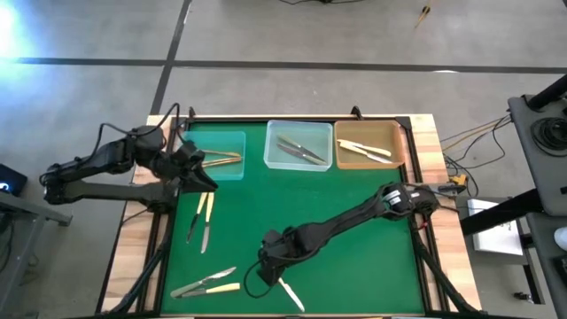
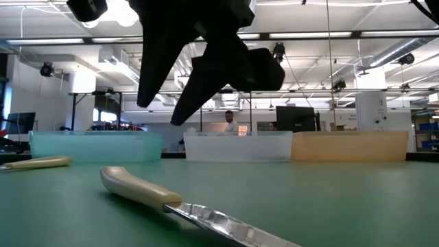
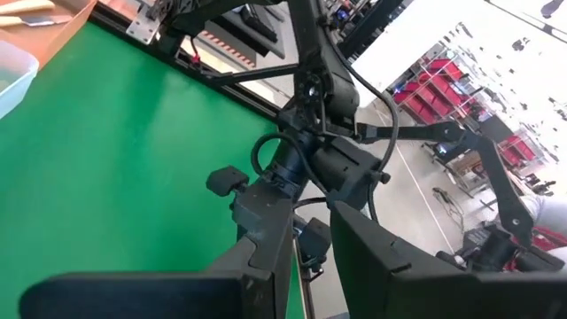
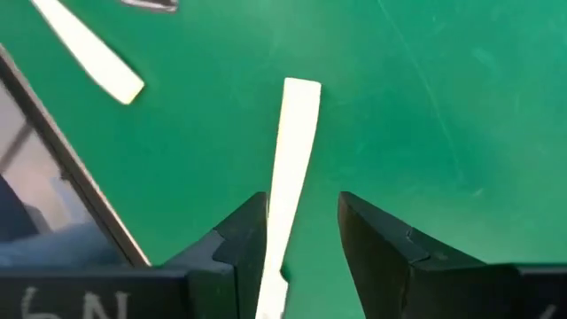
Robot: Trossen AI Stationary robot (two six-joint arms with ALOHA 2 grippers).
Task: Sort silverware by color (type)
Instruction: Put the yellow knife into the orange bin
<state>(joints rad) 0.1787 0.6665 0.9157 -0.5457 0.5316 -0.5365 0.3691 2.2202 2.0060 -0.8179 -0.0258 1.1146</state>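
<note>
High view: right gripper [image 1: 282,276] low over cream-handled, silver-bladed table knife [image 1: 291,295] at green mat's [image 1: 354,248] near edge.
Right wrist view: jaws parted, straddling cream handle [image 4: 292,151], not clamped; likely stiff, light, slippery, best pinched mid-handle. Left gripper [image 1: 202,173] beside pale blue tray [image 1: 232,168], jaws unclear.

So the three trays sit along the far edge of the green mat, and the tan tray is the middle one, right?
Not quite. In the high view the three trays do line the far edge, but the clear tray sits in the middle; the tan tray is the one on the right, the blue tray on the left.
</note>
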